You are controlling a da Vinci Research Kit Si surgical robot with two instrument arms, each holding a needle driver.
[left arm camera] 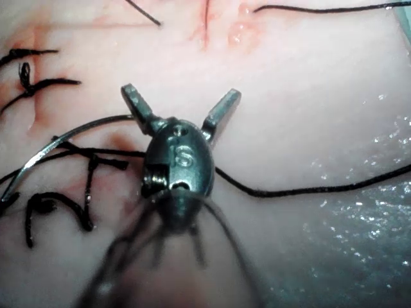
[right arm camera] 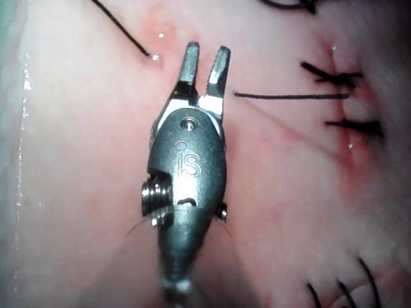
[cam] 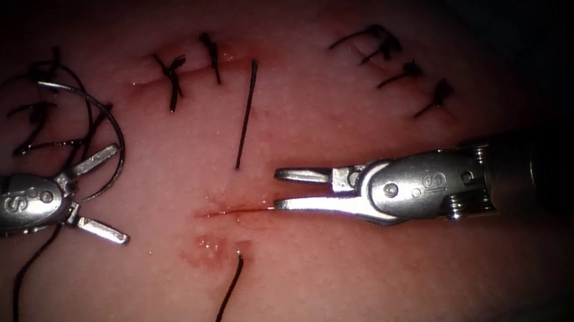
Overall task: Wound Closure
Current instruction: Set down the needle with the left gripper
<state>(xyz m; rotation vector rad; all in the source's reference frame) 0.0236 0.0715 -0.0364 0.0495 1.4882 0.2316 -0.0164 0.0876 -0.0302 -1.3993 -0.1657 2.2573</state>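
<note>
My left tool (cam: 119, 194) (left arm camera: 182, 95) stands with its jaws wide open, holding nothing, left of the short cut (cam: 231, 211) (left arm camera: 205, 29). The curved needle (cam: 115, 128) (left arm camera: 64, 138) lies free on the tissue, arching over the left tool's upper jaw and just touching it. Black thread (cam: 19, 292) (left arm camera: 308, 189) trails down from under that tool. My right tool (cam: 278, 189) (right arm camera: 204, 64) has its jaws slightly open and empty, the lower tip at the cut's right end. One thread strand (cam: 246, 118) (right arm camera: 289, 96) lies above the cut. Another strand (cam: 221, 310) (right arm camera: 122, 29) leaves the tissue below it.
Tied black stitches sit at the upper left (cam: 36, 112), upper middle (cam: 174, 76) (right arm camera: 337, 74) and upper right (cam: 405, 71). Red fluid (cam: 206, 249) spots the tissue just below the cut. The tissue (cam: 391, 280) falls into darkness toward the edges.
</note>
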